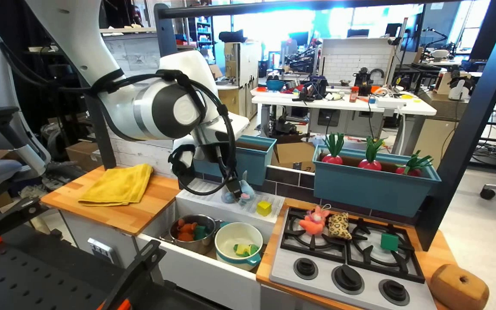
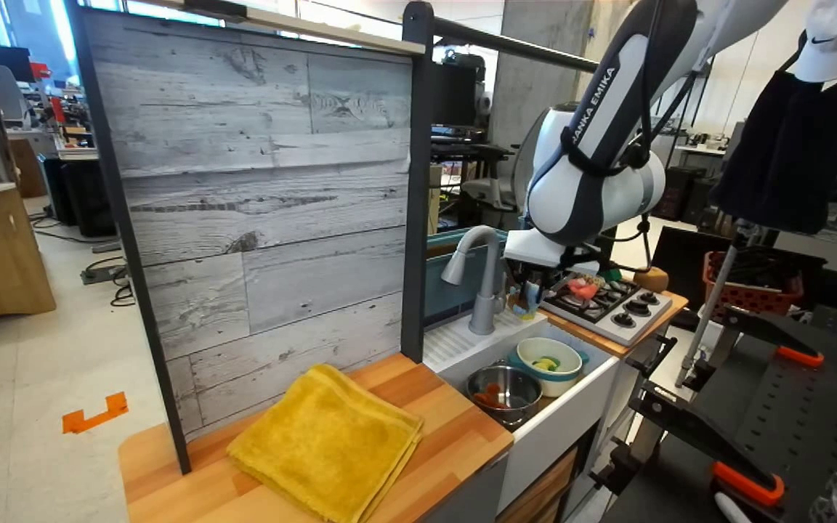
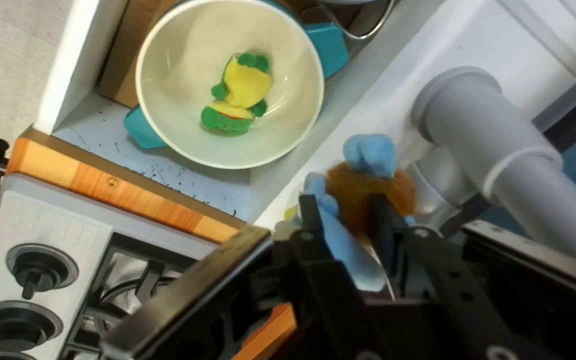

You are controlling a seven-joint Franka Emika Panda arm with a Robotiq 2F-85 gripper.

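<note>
Fingers (image 3: 310, 215) of the hand (image 3: 344, 202) pinch a blue and brown toy (image 3: 352, 192), so they stand a little apart with its soft body between. The toy and the hand are over the white ledge (image 1: 192, 189) at the back of the sink (image 1: 205, 280), and I cannot tell if the toy touches it. A yellow block (image 1: 264, 208) sits on that ledge, near the hand, and a grey tap (image 3: 473, 115) stands just beside the hand. Lower than the hand, in the sink, a white pot (image 3: 183, 115) holds a green and yellow toy (image 3: 243, 90). Next to it is a silver pot (image 1: 198, 247) with orange and green things (image 1: 186, 234) inside. To one side of the hand, a stove (image 1: 325, 275) holds a pink toy (image 1: 315, 220), a spotted bag (image 1: 339, 226) and a green block (image 1: 389, 242). Well apart, on the hand's other side, a yellow cloth (image 2: 328, 443) lies on the counter (image 2: 455, 407).
</note>
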